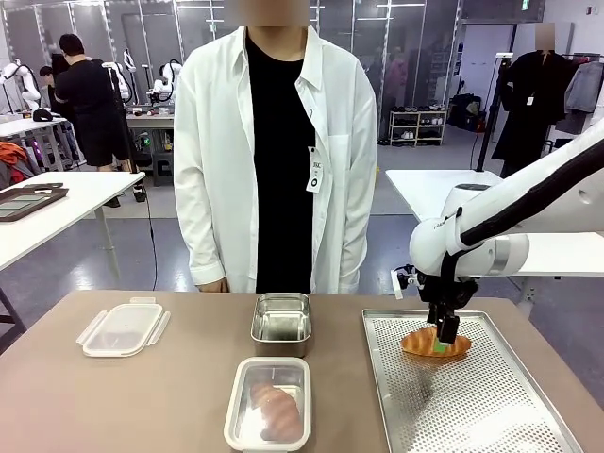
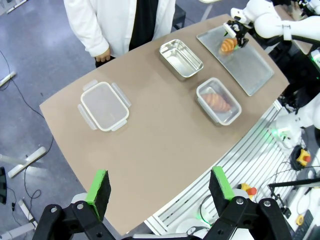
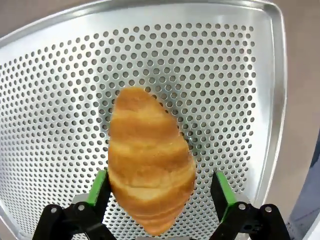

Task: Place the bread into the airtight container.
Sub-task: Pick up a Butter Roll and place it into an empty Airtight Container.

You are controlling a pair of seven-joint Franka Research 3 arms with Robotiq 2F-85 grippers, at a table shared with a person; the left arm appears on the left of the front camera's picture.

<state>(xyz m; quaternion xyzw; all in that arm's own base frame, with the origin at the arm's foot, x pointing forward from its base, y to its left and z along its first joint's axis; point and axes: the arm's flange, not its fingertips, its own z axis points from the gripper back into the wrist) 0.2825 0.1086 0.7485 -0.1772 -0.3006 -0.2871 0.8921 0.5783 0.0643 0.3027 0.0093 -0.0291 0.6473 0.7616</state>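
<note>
One croissant lies on the perforated tray between the pads of the right claw, jaws wide, not gripping. Airtight container sits to this claw's left. Left claw wide, empty.

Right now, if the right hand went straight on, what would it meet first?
Probably the croissant: the right hand points down at it, open fingers either side, with the perforated tray beneath.

Croissant: golden-brown, ridged, lying flat toward the far end of the perforated tray at the table's right. Container: clear, rectangular, open, near edge at centre, second croissant inside. Lid with clip flaps lies flat, well apart at the left.
</note>
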